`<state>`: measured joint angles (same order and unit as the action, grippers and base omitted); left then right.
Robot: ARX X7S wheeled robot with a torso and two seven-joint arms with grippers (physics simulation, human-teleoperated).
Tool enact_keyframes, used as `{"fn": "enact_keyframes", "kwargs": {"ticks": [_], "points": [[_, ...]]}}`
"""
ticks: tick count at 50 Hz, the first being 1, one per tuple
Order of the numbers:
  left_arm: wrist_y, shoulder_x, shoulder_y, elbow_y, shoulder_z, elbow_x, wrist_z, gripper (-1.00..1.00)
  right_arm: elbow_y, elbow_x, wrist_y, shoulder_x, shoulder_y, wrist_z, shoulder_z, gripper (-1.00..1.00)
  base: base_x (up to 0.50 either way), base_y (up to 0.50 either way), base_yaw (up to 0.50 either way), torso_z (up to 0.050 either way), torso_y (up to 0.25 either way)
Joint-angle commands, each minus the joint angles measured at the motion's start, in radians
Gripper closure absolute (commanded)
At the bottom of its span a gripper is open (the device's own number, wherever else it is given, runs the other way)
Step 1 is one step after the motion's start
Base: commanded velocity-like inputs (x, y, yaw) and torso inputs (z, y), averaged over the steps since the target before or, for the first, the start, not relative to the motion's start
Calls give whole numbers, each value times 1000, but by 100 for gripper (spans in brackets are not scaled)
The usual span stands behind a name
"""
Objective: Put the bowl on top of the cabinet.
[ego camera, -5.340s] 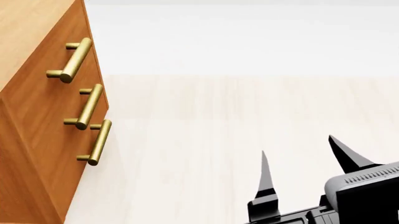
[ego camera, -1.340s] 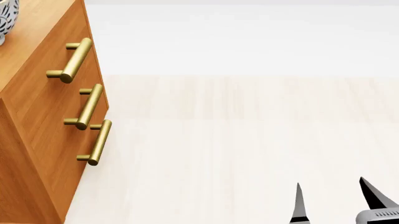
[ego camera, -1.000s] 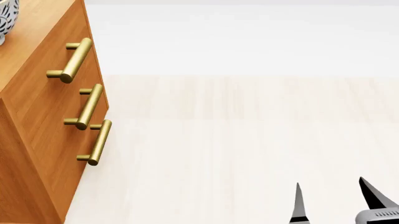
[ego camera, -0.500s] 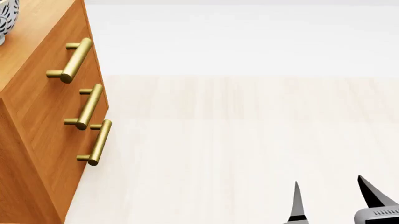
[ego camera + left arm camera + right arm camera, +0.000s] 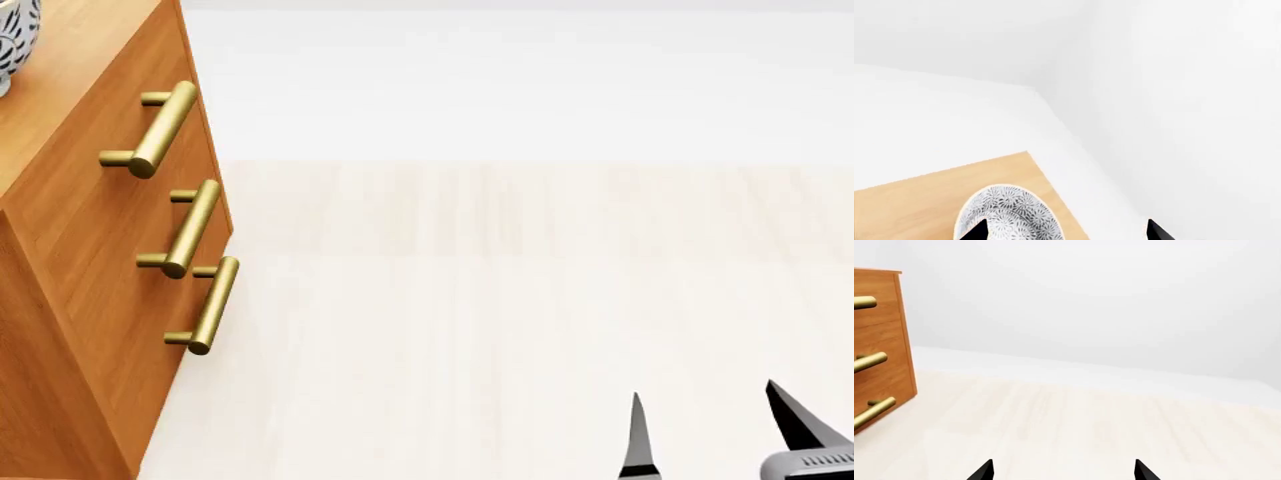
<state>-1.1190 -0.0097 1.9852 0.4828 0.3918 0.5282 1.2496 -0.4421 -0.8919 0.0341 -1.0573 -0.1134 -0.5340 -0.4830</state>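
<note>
The bowl (image 5: 1009, 214), white with a dense dark floral pattern, stands upright on the cabinet's (image 5: 907, 200) wooden top near its corner. My left gripper (image 5: 1067, 232) hangs above it, open wide. One dark fingertip (image 5: 978, 230) overlaps the bowl's rim in this view and the other is out over the white floor. In the head view only a sliver of the bowl (image 5: 14, 45) shows at the left edge, on the cabinet (image 5: 94, 210). My right gripper (image 5: 705, 398) is low at the right, open and empty, also open in its wrist view (image 5: 1063, 467).
Three brass bar handles (image 5: 167, 128) stick out from the cabinet front (image 5: 881, 355). Pale wood floor (image 5: 507, 300) stretches to a white wall behind. The left arm does not show in the head view.
Since 5.3 s ago the bowl has appeared on the cabinet top, and my right gripper has drawn back toward the bottom edge. Over the last second nothing visibly moves.
</note>
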Motion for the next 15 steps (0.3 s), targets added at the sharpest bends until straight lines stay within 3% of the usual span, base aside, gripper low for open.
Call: {"fn": "enact_keyframes", "kwargs": {"ticks": [1, 15], "points": [[-40, 0, -29, -88, -119, 147, 43, -100, 5, 1, 12, 0, 10, 2, 4, -100, 0, 0, 0, 0, 0], [-73, -2, -53, -196, -231, 277, 90, -100, -5, 3, 2, -3, 8, -5, 5, -100, 0, 0, 0, 0, 0]]}}
